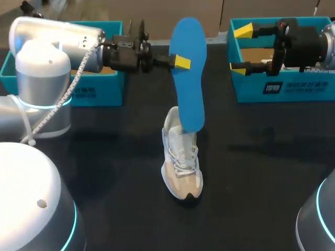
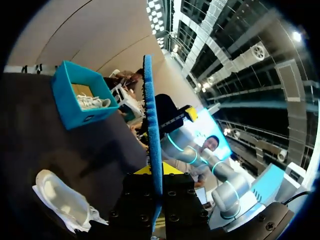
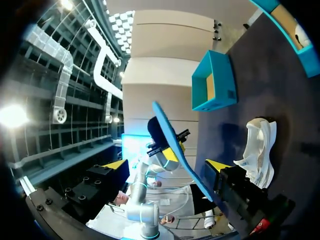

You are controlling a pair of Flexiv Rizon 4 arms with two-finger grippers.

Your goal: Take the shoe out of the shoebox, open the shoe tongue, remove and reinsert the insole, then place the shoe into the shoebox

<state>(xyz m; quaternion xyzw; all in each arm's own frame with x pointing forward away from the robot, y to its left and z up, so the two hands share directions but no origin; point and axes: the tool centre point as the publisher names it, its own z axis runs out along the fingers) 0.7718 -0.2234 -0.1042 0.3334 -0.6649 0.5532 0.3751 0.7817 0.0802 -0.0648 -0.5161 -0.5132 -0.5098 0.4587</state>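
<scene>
**Item 1.** Bright blue foam insole (image 1: 189, 73). It stands upright on its long axis over the middle of the black table (image 1: 115, 157), pinched at mid-length. In the head view its lower end overlaps the shoe's collar. Both wrist views suggest it hangs clear of the shoe.

**Item 2.** White and beige laced sneaker (image 1: 182, 164). It rests on its sole on the table, outside both boxes, with nothing holding it.

**Item 3.** Left gripper (image 1: 178, 61). Its fingers are clamped on the insole from both faces.

**Item 4.** Right gripper (image 1: 241, 49). Its fingers are spread wide and hold nothing. It hovers over the right-hand teal cardboard shoebox (image 1: 285, 89), well apart from the sneaker.

**Item 5.** Left-hand teal cardboard shoebox (image 1: 99, 86), behind the left arm.

**Hazards, as judged:**
- Pressing the insole into the unbraced sneaker may tip or slide it.
- The single mid-length pinch may let the foam pivot or buckle at the collar.
- The tongue may fold inward and block entry.
</scene>
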